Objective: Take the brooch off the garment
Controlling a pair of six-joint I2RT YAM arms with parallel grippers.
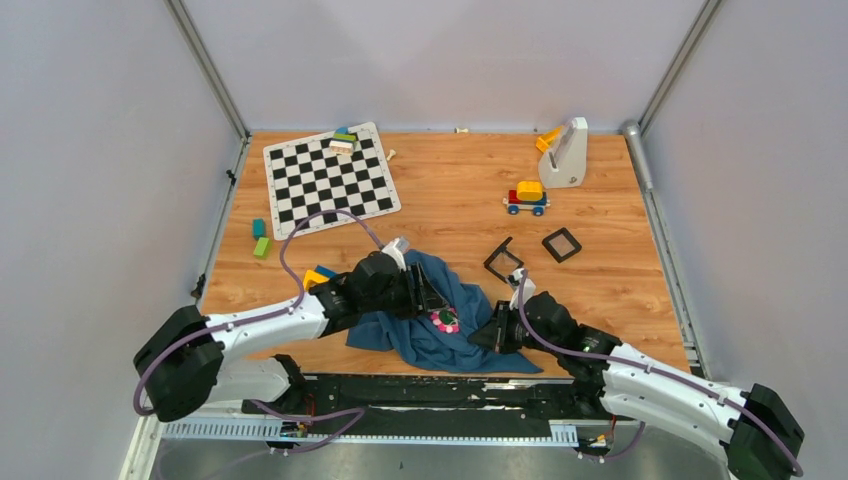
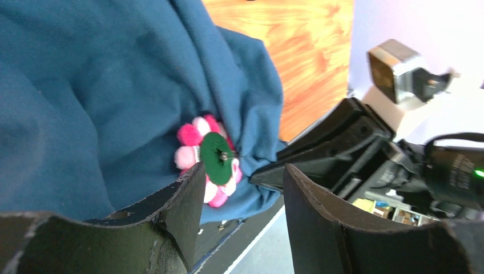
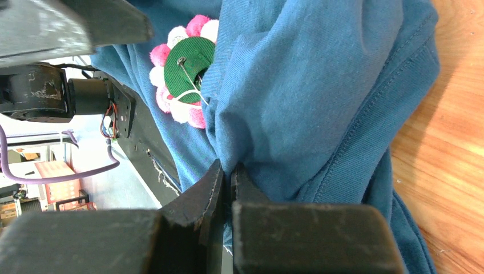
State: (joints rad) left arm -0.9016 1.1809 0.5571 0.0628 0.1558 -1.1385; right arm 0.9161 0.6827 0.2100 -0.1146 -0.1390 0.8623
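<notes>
Status: brooch point(image 1: 445, 321) not yet off, pinned to a garment point(image 1: 430, 345) fold at the surface's point(image 1: 450, 200) near edge. Right claw point(image 3: 225, 171) clenched on cloth beside it. Left claw point(image 2: 242, 177) parted, tips just short of the pin. Grasp and pull are left.

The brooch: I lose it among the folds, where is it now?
In the top view the brooch sits on the garment at the near edge of the table, between the left gripper and the right gripper.

Top view: placed high behind the near edge, whole table point(image 1: 600, 270) overlooked.
Wrist views: held close, faced toward each other.
Shared by all: brooch point(image 1: 445, 321) on garment point(image 1: 450, 350).
</notes>
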